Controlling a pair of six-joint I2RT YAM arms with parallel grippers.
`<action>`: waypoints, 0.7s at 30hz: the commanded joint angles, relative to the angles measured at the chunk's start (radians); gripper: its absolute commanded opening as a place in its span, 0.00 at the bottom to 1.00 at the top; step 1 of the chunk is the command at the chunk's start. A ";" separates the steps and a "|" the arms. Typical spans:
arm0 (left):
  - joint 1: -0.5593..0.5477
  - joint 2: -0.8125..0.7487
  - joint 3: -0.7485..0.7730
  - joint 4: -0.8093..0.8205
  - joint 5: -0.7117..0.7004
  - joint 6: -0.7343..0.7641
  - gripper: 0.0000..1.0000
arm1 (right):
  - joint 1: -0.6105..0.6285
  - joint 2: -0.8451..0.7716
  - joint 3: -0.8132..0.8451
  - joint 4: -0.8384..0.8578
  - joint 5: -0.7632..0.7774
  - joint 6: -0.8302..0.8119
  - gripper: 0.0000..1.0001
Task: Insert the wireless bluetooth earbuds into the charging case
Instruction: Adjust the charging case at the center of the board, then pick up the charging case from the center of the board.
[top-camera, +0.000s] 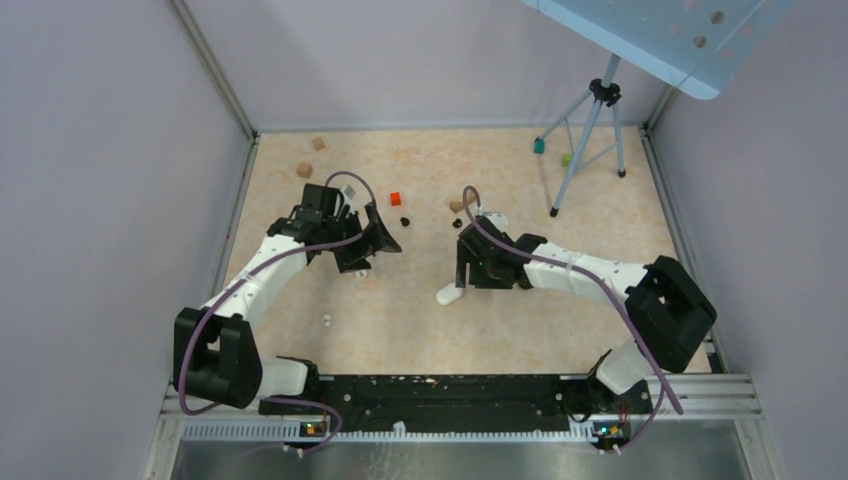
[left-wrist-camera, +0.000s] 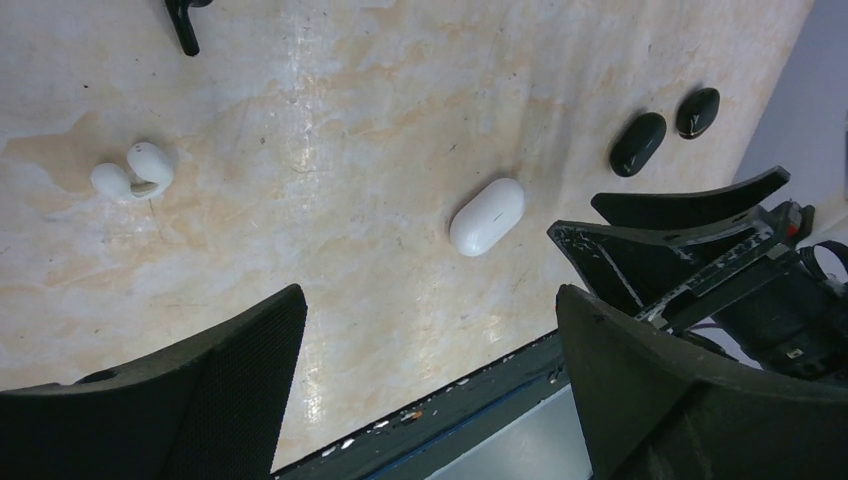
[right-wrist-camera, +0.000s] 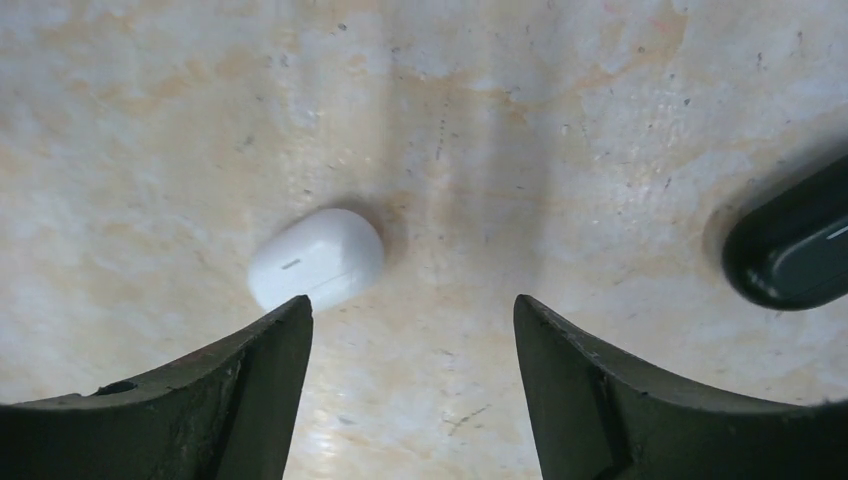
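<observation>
Nearest, a white earbud (top-camera: 326, 321) lies on the desk (top-camera: 540, 340), left of centre. Farther right, the closed white charging case (top-camera: 449, 295) sits just beside the right gripper (top-camera: 468, 270), whose jaws are wide and empty. Beyond, on the left, the left gripper (top-camera: 365, 245) gapes wide, holding nothing.

A red cube (top-camera: 395, 198) is sitting just beyond the left gripper (top-camera: 372, 245), with a wooden block (top-camera: 304, 170) lying farther to its left. A tripod (top-camera: 590, 130) is standing well beyond the right gripper (top-camera: 468, 268), with a teal block (top-camera: 539, 146) and a green block (top-camera: 566, 159) lying between its legs.
</observation>
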 joint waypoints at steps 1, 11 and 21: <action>0.007 -0.019 -0.003 0.050 0.013 -0.001 0.99 | 0.003 -0.028 0.042 0.014 -0.037 0.258 0.73; 0.007 -0.041 -0.004 0.057 0.013 0.000 0.99 | 0.004 0.065 0.011 0.185 -0.207 0.411 0.74; 0.007 -0.054 -0.021 0.066 -0.006 -0.004 0.99 | 0.024 0.216 0.125 0.143 -0.216 0.338 0.72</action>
